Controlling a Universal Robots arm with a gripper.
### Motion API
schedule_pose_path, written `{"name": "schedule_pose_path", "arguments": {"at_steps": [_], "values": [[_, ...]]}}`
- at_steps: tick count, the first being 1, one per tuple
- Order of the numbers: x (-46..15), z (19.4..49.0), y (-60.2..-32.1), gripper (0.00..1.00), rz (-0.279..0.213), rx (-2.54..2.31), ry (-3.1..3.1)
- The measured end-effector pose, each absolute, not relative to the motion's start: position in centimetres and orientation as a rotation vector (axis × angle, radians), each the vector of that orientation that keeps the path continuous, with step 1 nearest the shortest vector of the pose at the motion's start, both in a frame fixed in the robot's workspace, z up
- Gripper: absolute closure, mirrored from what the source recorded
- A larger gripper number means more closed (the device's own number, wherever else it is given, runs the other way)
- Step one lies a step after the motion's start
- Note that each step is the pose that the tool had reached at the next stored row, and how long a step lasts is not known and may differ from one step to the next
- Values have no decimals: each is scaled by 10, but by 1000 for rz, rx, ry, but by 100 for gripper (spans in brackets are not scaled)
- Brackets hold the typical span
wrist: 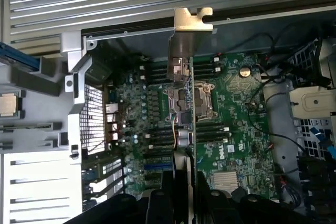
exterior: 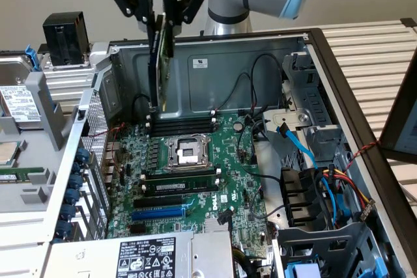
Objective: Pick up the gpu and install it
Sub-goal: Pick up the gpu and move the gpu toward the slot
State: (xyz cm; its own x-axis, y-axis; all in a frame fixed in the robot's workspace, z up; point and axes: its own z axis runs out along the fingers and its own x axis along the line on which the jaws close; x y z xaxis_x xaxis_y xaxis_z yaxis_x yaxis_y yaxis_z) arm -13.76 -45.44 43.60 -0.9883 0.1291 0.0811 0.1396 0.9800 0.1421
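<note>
My gripper [exterior: 161,19] is shut on the gpu [exterior: 160,69], a green card that hangs edge-on and upright over the open computer case. The card's lower end is above the back left part of the motherboard [exterior: 231,180], near the memory slots [exterior: 182,125]. In the wrist view the gpu [wrist: 182,98] runs away from my gripper [wrist: 184,184], its silver end bracket [wrist: 192,19] at the far end. It crosses over the CPU socket [wrist: 202,103].
Black [exterior: 171,190] and blue [exterior: 159,213] expansion slots lie toward the front of the board. The case's perforated wall [exterior: 98,161] stands on the exterior view's left, the power supply [exterior: 146,258] at the front, and cables and drive bays [exterior: 313,180] on the right.
</note>
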Motion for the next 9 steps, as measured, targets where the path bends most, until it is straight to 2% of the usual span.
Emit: {"name": "schedule_pose_path", "arguments": {"at_steps": [9], "values": [[-112, 431, -446, 72, -212, -197, -3075]]}}
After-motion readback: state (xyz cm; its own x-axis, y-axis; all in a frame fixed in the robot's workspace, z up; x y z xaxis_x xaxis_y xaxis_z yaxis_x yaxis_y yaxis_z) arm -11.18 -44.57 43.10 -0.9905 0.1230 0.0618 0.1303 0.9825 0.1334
